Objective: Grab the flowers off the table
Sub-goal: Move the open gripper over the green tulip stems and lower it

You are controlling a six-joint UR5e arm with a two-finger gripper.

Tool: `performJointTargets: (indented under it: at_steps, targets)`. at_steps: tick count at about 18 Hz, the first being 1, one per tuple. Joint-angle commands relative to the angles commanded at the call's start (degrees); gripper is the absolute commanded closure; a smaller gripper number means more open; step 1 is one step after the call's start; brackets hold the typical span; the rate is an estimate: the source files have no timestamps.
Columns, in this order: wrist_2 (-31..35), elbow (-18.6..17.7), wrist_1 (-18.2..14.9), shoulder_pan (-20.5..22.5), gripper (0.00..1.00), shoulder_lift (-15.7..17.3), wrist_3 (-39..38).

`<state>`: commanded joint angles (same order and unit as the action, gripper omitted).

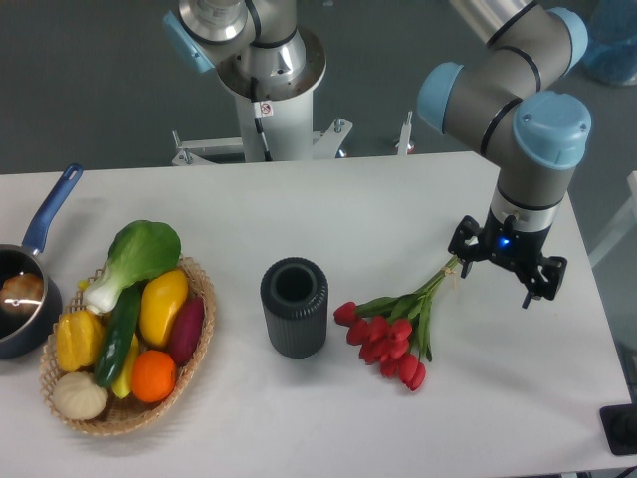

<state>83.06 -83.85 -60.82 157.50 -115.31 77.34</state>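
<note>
Far left, at table (328,199) edge: dark round saucepan (20,299), glossy, with blue handle angled up and away; pale brownish item inside, identity unclear.

Next right: oval woven basket (194,344), straw-coloured, holding smooth moulded produce. Green leafy vegetable (139,257) with white stalk on top; yellow pepper, dark green cucumber, purple tuber, orange and pale round bulb packed below it.

Centre: dark vase (295,307), upright cylinder, matt, vertically ribbed wall, open mouth.

Just right of vase, apart from it: flowers (390,337) lying flat on the smooth white tabletop. Red closed buds clustered toward the vase side and the near edge; green stems and long leaves converging up and right to a narrow bundle.

Right: gripper (506,261) black, with small blue light, hanging from grey arm with light blue joint caps. Positioned well above the table. Jaws spread apart, prongs visible either side. No contact with stems.
</note>
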Motion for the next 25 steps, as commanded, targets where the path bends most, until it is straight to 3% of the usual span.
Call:
performJointTargets:
  at_steps: [5,10,13,16,21,25]
  targets:
    - [0.00,-0.96,0.09,-0.44,0.00,0.88,0.61]
    - [-4.99,-8.59,0.97,2.37,0.00,4.20,3.78]
    - [-10.01,-14.75,5.08,4.21,0.00,6.06,2.90]
    - [-12.65,-15.55,6.15,4.75,0.00,5.89,2.73]
    - [-9.33,-18.19,6.50,4.05,0.00,4.57,2.90]
    - [-8.61,-17.93,6.86,3.61,0.00,2.55,3.16]
